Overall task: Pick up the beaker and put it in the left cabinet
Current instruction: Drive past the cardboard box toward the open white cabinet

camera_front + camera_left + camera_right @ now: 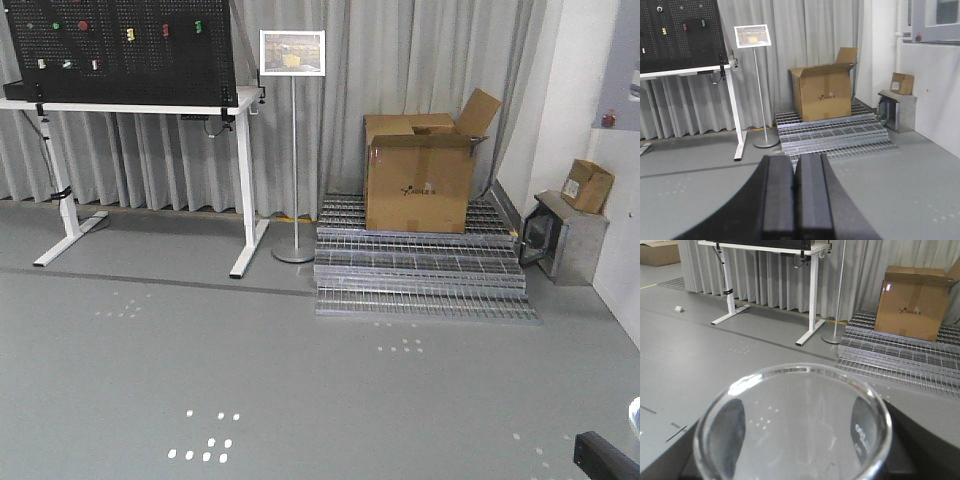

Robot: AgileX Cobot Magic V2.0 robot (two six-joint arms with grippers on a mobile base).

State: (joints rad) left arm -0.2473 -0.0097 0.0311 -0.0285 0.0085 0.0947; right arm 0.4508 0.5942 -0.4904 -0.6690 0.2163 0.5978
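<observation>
Where the front-facing view looks out across the room, a grey floor [300, 380] runs back to a pale curtain [400, 60]; at the left stands a white-legged bench [130, 105] carrying a black pegboard [120, 45] dotted with small coloured pieces; just beside its right leg a sign stand [293, 150] rises from a round foot; further right an open cardboard box [418, 185] sits on a stack of metal gratings [420, 275]; near the right wall a steel case [565, 235] stands with a small carton [587, 185] on top; a dark part [605, 460] cuts into the bottom right corner, and whether it belongs to an arm cannot be told. In the left wrist view the left gripper [795, 167] points out over the floor toward the same box and gratings; its two dark fingers [777, 195] lie pressed flat together along their length, so the gripper is closed on itself. In the right wrist view the beaker [792, 420] fills the lower half of the picture, its round clear mouth facing the camera from close by; it sits in the right gripper [799, 440], whose dark fingers [732, 432] show through the glass on either side, clamped against the beaker's wall; the glass is held off the floor, with the bench legs, the stand's pole, the box and the gratings well beyond it.
</observation>
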